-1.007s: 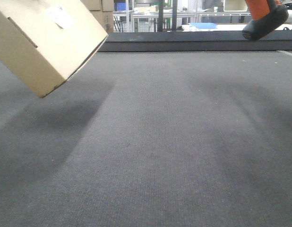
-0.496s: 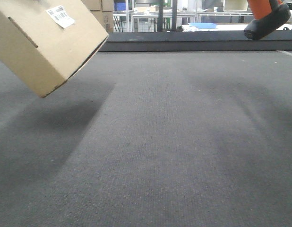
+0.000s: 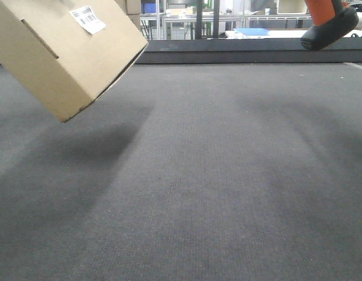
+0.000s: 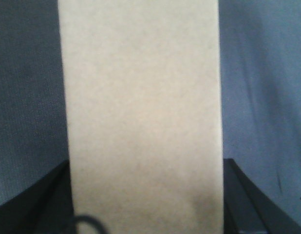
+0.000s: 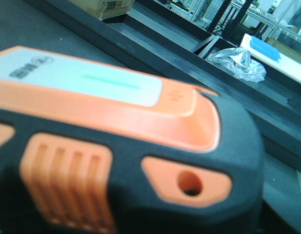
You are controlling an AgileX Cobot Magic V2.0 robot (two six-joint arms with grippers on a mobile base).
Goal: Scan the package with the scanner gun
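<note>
I judge this the aiming step: my left jaws clamp the package (image 3: 69, 52), tilted above the bench (image 3: 216, 175) with its barcode label (image 3: 88, 19) upward, while the scanner gun (image 3: 330, 26) hangs well apart at right, held in my right jaws; next, its head must face that label.

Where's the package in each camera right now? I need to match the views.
Exterior front-facing: package upper left, tilted, off the grey mat.
Left wrist: package fills the centre, mat either side.
Right wrist: not in it; scanner gun fills it.
Shared landmark: the grey mat.
</note>
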